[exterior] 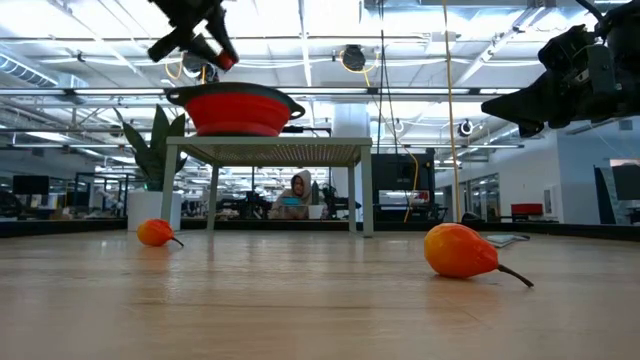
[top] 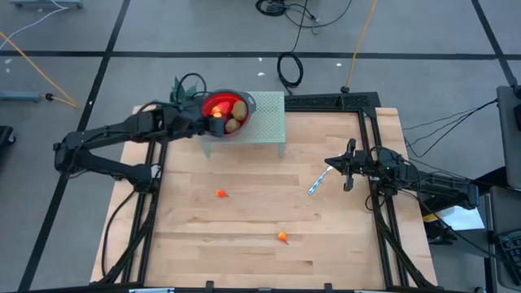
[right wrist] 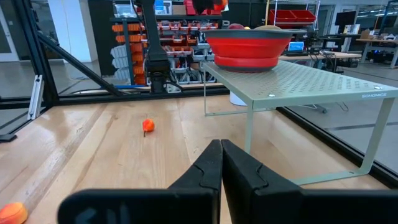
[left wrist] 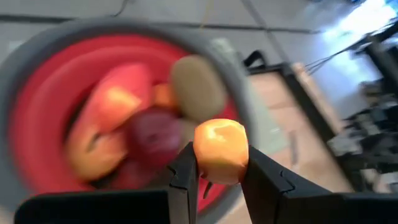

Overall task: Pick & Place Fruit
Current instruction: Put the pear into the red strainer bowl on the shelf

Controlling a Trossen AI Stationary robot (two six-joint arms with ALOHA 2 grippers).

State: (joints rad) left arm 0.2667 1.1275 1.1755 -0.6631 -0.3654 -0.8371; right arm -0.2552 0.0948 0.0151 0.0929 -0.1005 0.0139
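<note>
The left pincer (left wrist: 217, 177) grips a small orange fruit (left wrist: 221, 151) just above the red bowl (top: 213, 103) of fruit. The right pincer (right wrist: 221, 163) is closed, empty, near the counter's (top: 244, 220) right edge.

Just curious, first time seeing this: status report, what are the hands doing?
Left hand shut on small orange fruit, over red bowl. Right hand shut, empty, waiting. Two orange fruits remain on table. Nothing blocking.
</note>
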